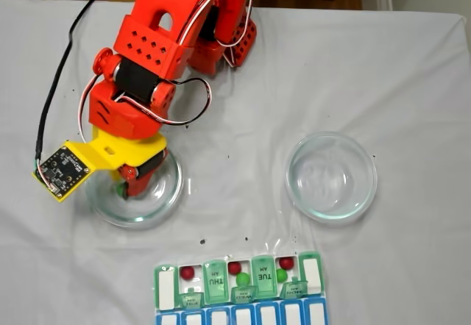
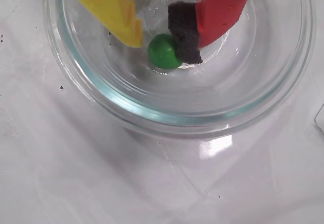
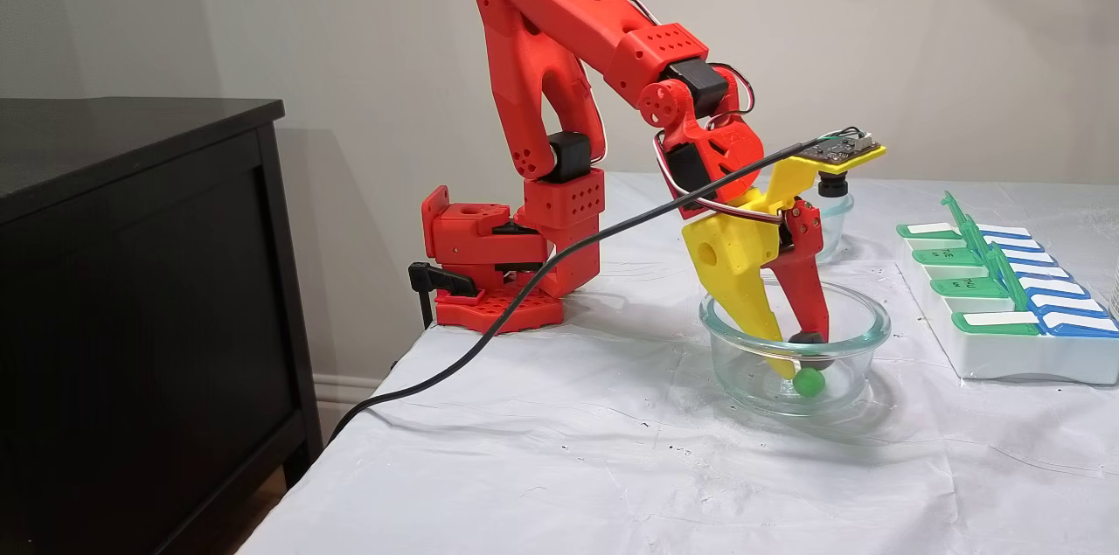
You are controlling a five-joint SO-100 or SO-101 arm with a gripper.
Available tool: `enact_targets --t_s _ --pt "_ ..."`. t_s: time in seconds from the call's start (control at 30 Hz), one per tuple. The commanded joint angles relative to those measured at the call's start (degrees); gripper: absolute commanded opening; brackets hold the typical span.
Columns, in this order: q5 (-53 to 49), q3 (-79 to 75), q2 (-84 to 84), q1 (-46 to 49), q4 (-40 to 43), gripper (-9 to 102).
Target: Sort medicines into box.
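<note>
My gripper (image 1: 125, 189) reaches down into a round glass dish (image 1: 174, 193). One green medicine ball (image 2: 164, 51) lies on the dish floor (image 2: 177, 120) between the yellow finger (image 2: 126, 21) and the black pad of the red finger (image 2: 183, 34). The jaws stand a little apart, straddling the ball, which touches the black pad. In a fixed view from the side, the ball (image 3: 809, 382) sits just under the fingertips of the gripper (image 3: 797, 358). The box (image 1: 239, 288) lies at the front edge with lids up. It holds three red balls (image 1: 188, 272) and two green ones (image 1: 242, 278).
A second glass dish (image 1: 368, 185) stands to the right of the first. A black cable (image 1: 55, 97) runs along the left of the white cloth. A dark cabinet (image 3: 131, 275) stands beside the table. The box (image 3: 1005, 345) lies just past the dish (image 3: 865, 319).
</note>
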Motion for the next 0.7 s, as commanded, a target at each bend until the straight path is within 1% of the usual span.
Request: enact_targets --t_s 0.0,0.33,0.67 --pt "-0.70 -3.16 2.11 0.44 -1.49 12" --pt "-3.16 -2.20 2.11 1.23 -2.64 15" --pt "-4.22 -1.85 0.62 1.05 -3.52 16"
